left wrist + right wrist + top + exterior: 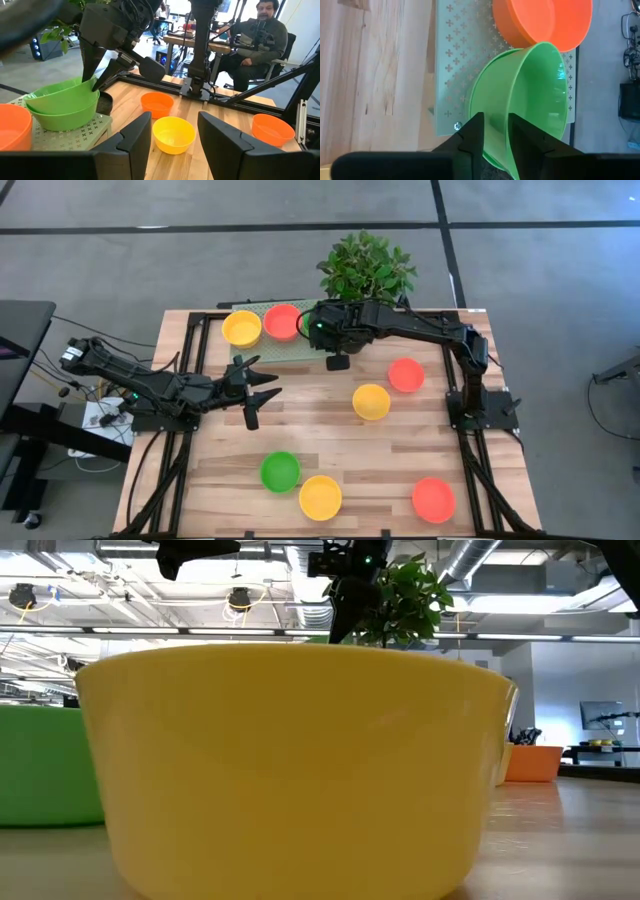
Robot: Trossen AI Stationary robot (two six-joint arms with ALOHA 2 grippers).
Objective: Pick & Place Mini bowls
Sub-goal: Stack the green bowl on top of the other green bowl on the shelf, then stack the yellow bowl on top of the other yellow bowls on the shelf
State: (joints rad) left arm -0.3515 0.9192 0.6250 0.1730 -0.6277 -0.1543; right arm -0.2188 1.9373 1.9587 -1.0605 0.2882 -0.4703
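Two green mini bowls (62, 107) sit nested on a pale green perforated mat (455, 60) at the table's far edge, the upper one tilted. A red-orange bowl (282, 321) and a yellow one (241, 327) rest beside them on the mat. My right gripper (495, 125) is over the green pair, shut on the upper bowl. My left gripper (262, 394) hangs open over bare wood at the table's left, pointing toward a yellow bowl (371, 401). Loose bowls lie on the wood: red (406, 374), yellow, green (280, 471), yellow (320, 496) and red (433, 499). My right gripper has the upper green bowl by its rim (506, 112), the wall pinched with one finger (522, 135) inside the bowl and one (472, 132) outside. The fingers come from above, slanting down. The bowl sits tilted inside the lower green bowl (480, 95).
A potted plant (365, 268) stands just beyond the mat at the far edge. A seated person (257, 37) is in the room past the table's right side. Bare wood lies between my left gripper and the near bowls. The nearest yellow bowl (290, 770) fills the low view.
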